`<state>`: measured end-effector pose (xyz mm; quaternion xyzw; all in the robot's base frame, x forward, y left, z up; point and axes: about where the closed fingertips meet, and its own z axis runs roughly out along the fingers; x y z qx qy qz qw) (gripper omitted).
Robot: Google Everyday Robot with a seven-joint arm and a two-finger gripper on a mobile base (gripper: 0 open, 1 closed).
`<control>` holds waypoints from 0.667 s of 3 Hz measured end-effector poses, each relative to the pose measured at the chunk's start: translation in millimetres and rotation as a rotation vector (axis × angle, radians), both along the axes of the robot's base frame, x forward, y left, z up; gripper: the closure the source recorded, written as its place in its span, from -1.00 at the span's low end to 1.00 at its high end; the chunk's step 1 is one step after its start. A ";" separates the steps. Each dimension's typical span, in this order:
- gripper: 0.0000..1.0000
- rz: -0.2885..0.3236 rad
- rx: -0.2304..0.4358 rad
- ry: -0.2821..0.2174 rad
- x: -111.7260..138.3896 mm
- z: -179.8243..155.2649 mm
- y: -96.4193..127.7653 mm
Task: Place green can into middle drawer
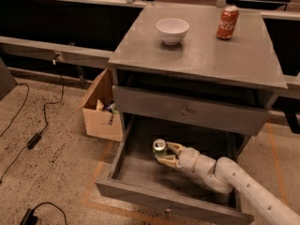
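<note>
The green can, silver top up, stands upright inside the open middle drawer, the lowest pulled-out grey box of the cabinet. My gripper reaches in from the lower right on a white arm, with its fingers on either side of the can at the left-centre of the drawer. The can looks close to or on the drawer floor; I cannot tell if it rests there.
On the cabinet top stand a white bowl and a red Coca-Cola can. The knobbed drawer above is shut. A cardboard box sits left of the cabinet. Cables lie on the floor.
</note>
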<state>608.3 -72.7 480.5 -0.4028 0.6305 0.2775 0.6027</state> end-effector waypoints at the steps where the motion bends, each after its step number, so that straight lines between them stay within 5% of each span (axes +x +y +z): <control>1: 0.47 0.000 0.018 0.022 3.2 -25.1 12.0; 2: 0.00 0.002 0.026 0.037 4.3 -38.1 19.9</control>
